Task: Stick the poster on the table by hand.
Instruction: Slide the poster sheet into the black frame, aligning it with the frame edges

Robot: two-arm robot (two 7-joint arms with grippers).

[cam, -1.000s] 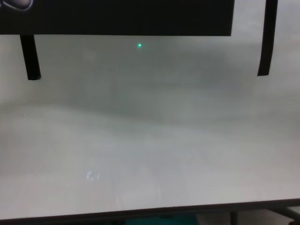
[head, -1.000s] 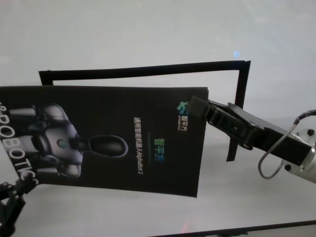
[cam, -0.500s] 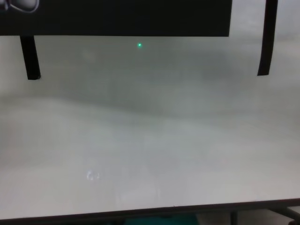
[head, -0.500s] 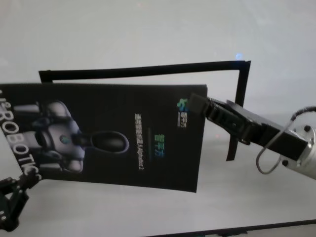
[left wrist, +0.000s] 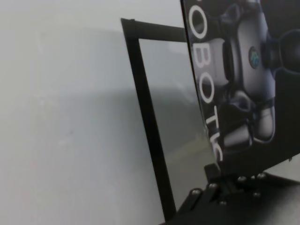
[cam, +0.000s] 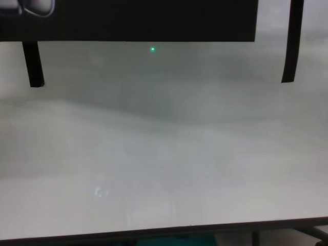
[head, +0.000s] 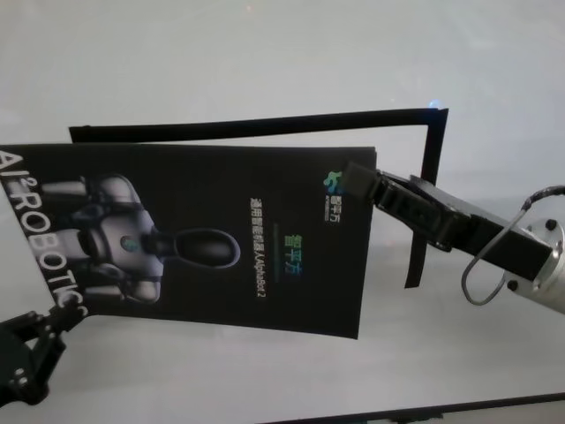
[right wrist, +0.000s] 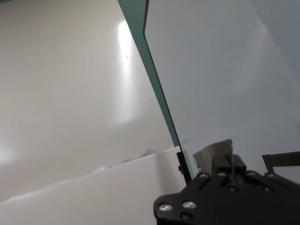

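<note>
Right claw [head: 356,179] is pinched shut on the poster [head: 203,238] at its far right corner, beside the small printed logo; the arm is seen entering from the right side of the head view. Left claw [head: 55,320] is closed on the near left corner of the same sheet, just under the white lettering, as confirmed in the left wrist view, where the corner is gripped at the claw [left wrist: 216,174].

The poster is held between the two claws above the counter [head: 265,53], slightly skewed, printed side up, with the grey-white robot image toward the left. A shadow is cast on the counter beneath its near edge.

A black tape outline [head: 256,126] is laid on the counter; its far strip and right strip [head: 422,199] remain visible beyond the poster's edges. In the chest view, the poster's near edge [cam: 143,23] is seen along the top, with two tape ends below it.
</note>
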